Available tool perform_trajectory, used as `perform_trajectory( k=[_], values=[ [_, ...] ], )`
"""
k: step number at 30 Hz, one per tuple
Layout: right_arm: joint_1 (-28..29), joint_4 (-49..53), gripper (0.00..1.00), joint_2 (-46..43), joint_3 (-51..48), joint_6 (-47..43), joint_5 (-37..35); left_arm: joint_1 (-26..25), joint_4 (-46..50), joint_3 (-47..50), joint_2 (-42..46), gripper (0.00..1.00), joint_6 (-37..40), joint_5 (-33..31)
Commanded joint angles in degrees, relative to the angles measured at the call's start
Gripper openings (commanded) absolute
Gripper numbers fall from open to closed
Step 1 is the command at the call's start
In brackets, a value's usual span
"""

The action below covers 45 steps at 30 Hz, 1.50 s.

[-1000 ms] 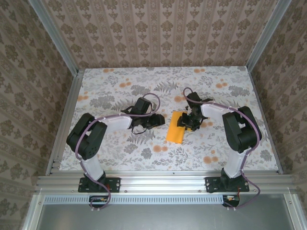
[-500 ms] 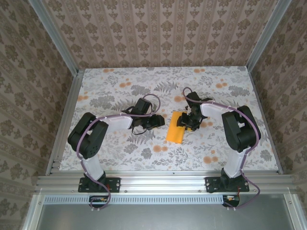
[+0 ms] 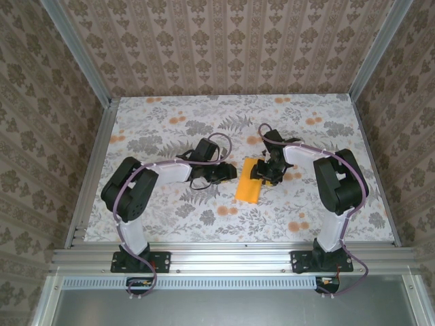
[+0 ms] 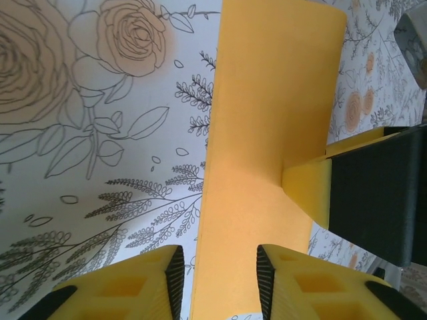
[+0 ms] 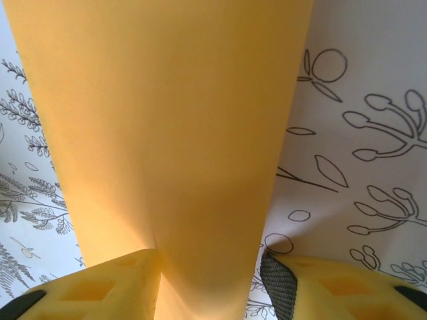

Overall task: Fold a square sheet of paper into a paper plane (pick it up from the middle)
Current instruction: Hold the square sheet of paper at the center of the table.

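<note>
Since a second ago, a rightward swing of the black-and-white left arm point(image 3: 163, 171) toward the orange-yellow folded sheet of paper point(image 3: 248, 185). Underneath everything, the flower-printed cloth-covered tabletop point(image 3: 156, 122). Near its middle, flat between the two arms, that paper, an oblong strip. At its left edge, the left claw point(image 4: 217, 260), yellow fingers point(image 4: 140, 280) apart, clamped on nothing, the edge in line with the gap. At its far right side, the right claw point(image 5: 210, 260), fingers likewise apart, paper filling the gap between them.

The square sheet of paper point(image 5: 167, 133) runs off the top and bottom edges of the right wrist view.
</note>
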State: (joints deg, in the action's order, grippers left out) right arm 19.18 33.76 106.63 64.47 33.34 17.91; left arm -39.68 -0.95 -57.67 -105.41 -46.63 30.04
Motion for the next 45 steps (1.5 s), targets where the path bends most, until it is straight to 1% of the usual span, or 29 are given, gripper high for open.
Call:
perform_trajectory(
  k=[1,6,11,16,19,20,21,33,41,42,45],
  values=[
    [0.68,-1.79,0.51,6.64,-2.62,-0.65,-6.13,-0.23,-1.00,-1.29,-0.89,0.34,0.60,1.68],
    [0.68,-1.94,0.51,7.11,-2.68,-0.49,-6.13,-0.61,-1.74,-2.07,-1.76,0.29,0.41,2.81],
    [0.82,-2.01,0.51,7.60,-2.44,-0.47,-5.96,-1.16,-2.20,-4.02,-4.03,0.20,0.42,5.09],
    [0.86,-1.99,0.52,7.88,-2.44,-0.46,-5.96,-1.79,-1.29,-6.49,-6.40,0.15,0.95,6.43],
    [0.95,-1.93,0.52,7.94,-2.50,-0.47,-6.03,-2.23,-0.82,-7.63,-7.75,0.13,1.20,6.43],
    [1.07,-2.10,0.52,7.93,-2.50,-0.47,-6.05,-2.37,-0.40,-8.08,-8.25,0.12,1.40,8.00],
    [1.06,-2.11,0.53,8.06,-2.50,-0.47,-6.05,-2.44,-0.07,-8.56,-8.64,0.12,1.59,8.10],
    [1.22,-2.12,0.53,8.82,-2.16,-0.64,-5.86,-2.66,2.17,-10.87,-11.04,0.09,2.67,7.75],
    [1.28,-2.25,0.53,9.27,-1.98,-0.64,-5.78,-2.62,4.50,-11.51,-11.93,0.07,3.43,7.20],
    [1.23,-2.28,0.53,9.35,-1.98,-0.60,-5.69,-2.70,5.01,-11.63,-12.00,0.06,3.46,5.42],
    [1.30,-2.32,0.53,9.45,-1.83,-0.56,-5.69,-2.68,6.20,-11.98,-12.35,0.04,3.48,4.62]
  ],
)
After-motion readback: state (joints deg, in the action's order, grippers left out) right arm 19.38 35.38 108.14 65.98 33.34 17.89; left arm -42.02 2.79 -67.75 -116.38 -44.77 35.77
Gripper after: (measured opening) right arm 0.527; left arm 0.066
